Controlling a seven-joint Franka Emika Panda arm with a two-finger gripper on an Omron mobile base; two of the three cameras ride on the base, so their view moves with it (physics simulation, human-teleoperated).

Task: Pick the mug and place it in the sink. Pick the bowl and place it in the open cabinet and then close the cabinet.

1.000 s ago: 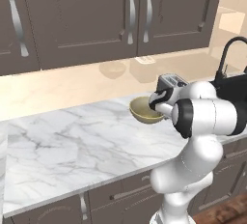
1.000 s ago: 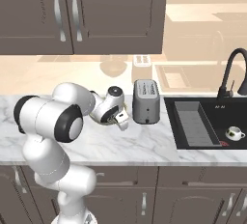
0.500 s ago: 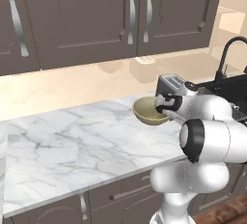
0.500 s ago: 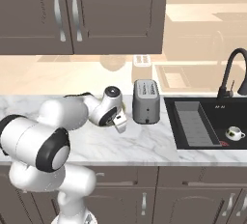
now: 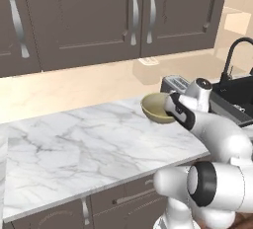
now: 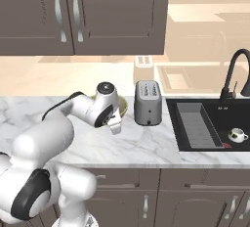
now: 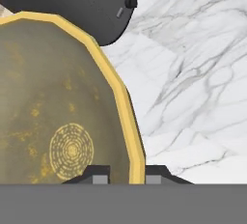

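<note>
Nearest the hand camera, the two fingers (image 7: pixel 101 175) straddle the yellow rim of the bowl (image 7: pixel 58 102), one tip inside and one outside, closed on it. From the base cameras the gripper (image 5: pixel 173 108) holds the bowl (image 5: pixel 157 107) at its right edge, just above or still resting on the marble surface (image 5: pixel 84 139) (I cannot tell which). Beside it stands one toaster (image 6: pixel 147 102). Further right, the one mug (image 6: pixel 237 134) already sits in the sink (image 6: pixel 207 143), so the first half looks finished. Behind and above hang the cabinet (image 5: pixel 133 16) doors, three handles counted in the left view, and every door visible there is shut. What remains, as I judge it: carry the one bowl up into the open cabinet, then close it.
</note>
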